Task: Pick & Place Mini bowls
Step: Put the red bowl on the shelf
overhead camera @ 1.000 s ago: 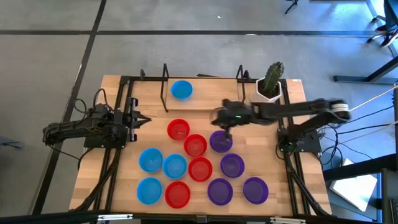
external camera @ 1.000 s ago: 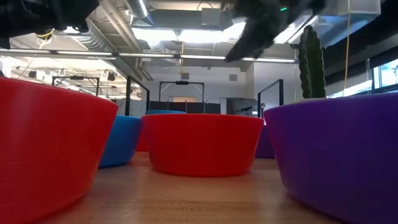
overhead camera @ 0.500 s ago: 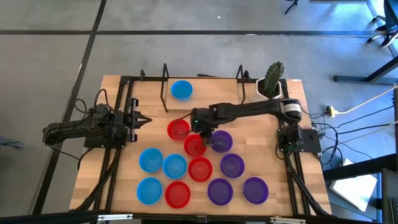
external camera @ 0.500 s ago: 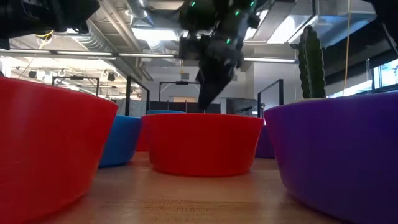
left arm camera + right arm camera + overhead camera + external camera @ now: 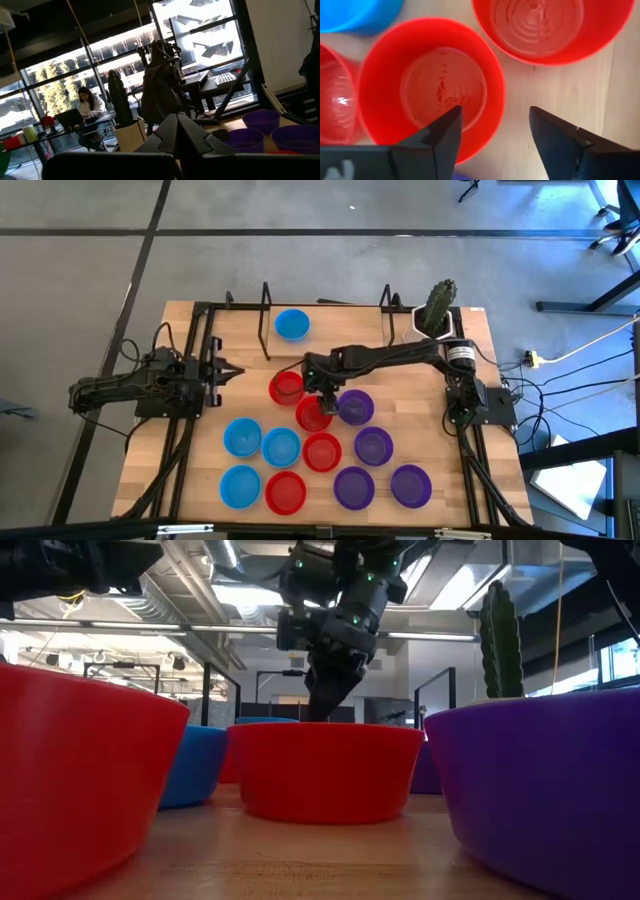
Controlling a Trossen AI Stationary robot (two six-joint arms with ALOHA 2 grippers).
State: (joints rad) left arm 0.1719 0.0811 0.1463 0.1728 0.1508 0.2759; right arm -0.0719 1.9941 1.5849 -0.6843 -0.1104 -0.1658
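Note:
Several mini bowls in red, blue and purple stand on the wooden table. One blue bowl (image 5: 291, 324) sits apart at the far side. My right gripper (image 5: 322, 396) is open and slants down over a red bowl (image 5: 312, 415) in the middle of the group. In the right wrist view one finger (image 5: 445, 127) hangs over the hollow of this red bowl (image 5: 432, 90). The other finger (image 5: 550, 132) stands outside its rim (image 5: 499, 102), over bare wood; I see no touch. My left gripper (image 5: 228, 372) waits shut at the table's left.
Close around the red bowl stand another red bowl (image 5: 287, 388) toward the far left, a purple bowl (image 5: 356, 408) to the right and a red one (image 5: 322, 451) nearer. A white cactus pot (image 5: 433, 325) stands at the far right. Black frame rails (image 5: 195, 420) run along both sides.
My right gripper has gone toward the table's left and down, from above the purple bowl to over the middle red bowl. It has tipped more steeply downward and opened. No bowl has moved.

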